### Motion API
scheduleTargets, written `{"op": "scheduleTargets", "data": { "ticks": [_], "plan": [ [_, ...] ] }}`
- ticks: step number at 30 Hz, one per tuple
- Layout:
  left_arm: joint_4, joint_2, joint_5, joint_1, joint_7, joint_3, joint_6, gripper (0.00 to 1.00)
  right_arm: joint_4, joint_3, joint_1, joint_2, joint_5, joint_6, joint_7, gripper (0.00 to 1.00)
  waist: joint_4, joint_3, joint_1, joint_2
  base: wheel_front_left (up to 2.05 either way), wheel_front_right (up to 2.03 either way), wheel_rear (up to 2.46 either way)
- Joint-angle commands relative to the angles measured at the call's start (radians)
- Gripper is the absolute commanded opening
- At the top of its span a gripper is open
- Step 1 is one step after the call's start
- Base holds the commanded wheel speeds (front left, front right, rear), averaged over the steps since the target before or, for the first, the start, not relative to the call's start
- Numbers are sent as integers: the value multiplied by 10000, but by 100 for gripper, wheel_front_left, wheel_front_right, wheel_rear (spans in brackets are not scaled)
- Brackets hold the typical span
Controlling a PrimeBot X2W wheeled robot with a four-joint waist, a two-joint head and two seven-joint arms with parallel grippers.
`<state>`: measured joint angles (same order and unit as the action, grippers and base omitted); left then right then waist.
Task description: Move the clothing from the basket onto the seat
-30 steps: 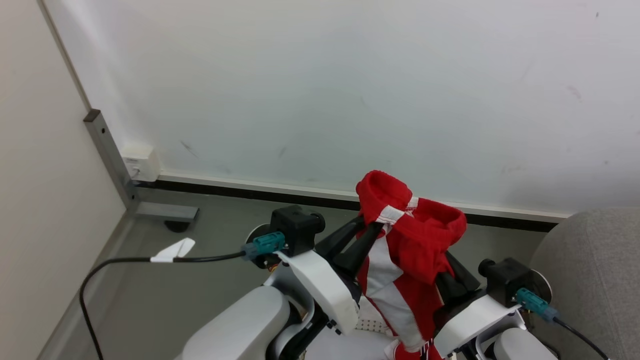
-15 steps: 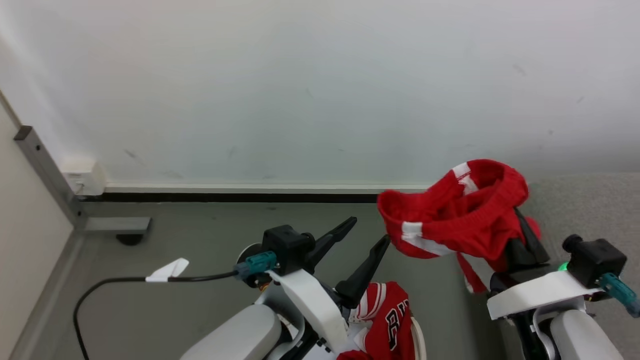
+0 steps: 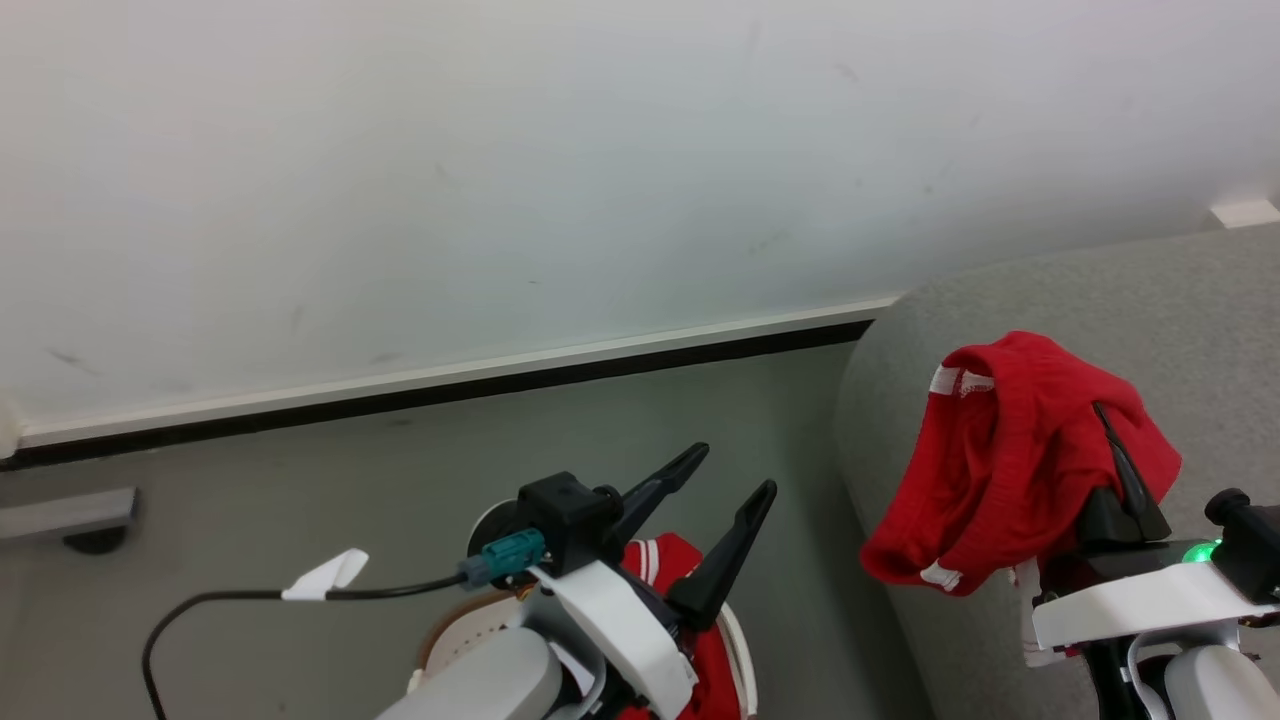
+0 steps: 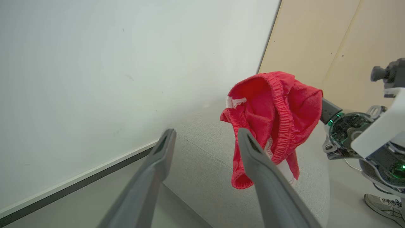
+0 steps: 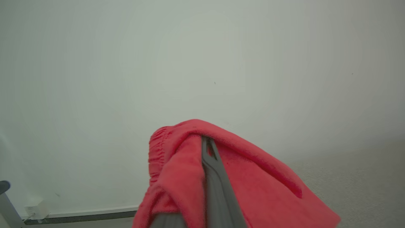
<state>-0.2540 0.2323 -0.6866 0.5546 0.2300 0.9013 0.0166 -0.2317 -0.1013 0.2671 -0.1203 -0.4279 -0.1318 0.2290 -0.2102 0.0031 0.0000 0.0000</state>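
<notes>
My right gripper [image 3: 1108,425] is shut on a red garment [image 3: 1005,455] with an elastic waistband and white trim. The garment hangs over the near edge of the light grey seat [image 3: 1150,300]. In the right wrist view the garment [image 5: 253,180] drapes over my closed fingers [image 5: 207,152]. My left gripper [image 3: 733,470] stands open with nothing between its fingers, above the white basket [image 3: 468,630]. More red clothing [image 3: 690,565] with striped trim lies in the basket. The left wrist view shows the held garment [image 4: 275,107] above the seat [image 4: 202,167], beyond my left gripper [image 4: 205,137].
A white wall with a dark baseboard [image 3: 450,395] runs behind the grey floor [image 3: 300,500]. A black cable [image 3: 230,600] trails left from my left wrist. A grey metal foot [image 3: 70,515] sits at the far left. A shoe [image 4: 383,204] rests on the floor by the seat.
The head view has swung right, bringing the seat into view. My right gripper has carried the red garment from above the basket to over the seat. My left gripper has come off it and stands open.
</notes>
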Motion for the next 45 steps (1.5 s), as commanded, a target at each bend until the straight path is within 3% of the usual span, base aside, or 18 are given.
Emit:
{"op": "scheduleTargets", "data": {
  "ticks": [1, 12, 22, 45],
  "plan": [
    [2, 31, 141, -85, 65, -45, -47, 100, 112, 50, -141, -6, -25, 22, -24, 0, -414, 121, 0, 0, 0, 0, 0],
    [37, 160, 310, -91, 206, -206, -195, 100, 1145, 250, -775, 158, 280, 22, -334, 0, -1990, 334, 0, 0, 0, 0, 0],
    [164, 252, 676, -45, 285, -237, -373, 100, 1746, 455, -1295, 364, 435, 22, -401, 0, -2884, 689, 0, 0, 0, 0, 0],
    [418, 571, 985, 329, 243, -77, -188, 100, 2156, 807, -549, 500, 782, 22, -696, 0, -2561, 1584, 0, 0, 0, 0, 0]
  ]
}}
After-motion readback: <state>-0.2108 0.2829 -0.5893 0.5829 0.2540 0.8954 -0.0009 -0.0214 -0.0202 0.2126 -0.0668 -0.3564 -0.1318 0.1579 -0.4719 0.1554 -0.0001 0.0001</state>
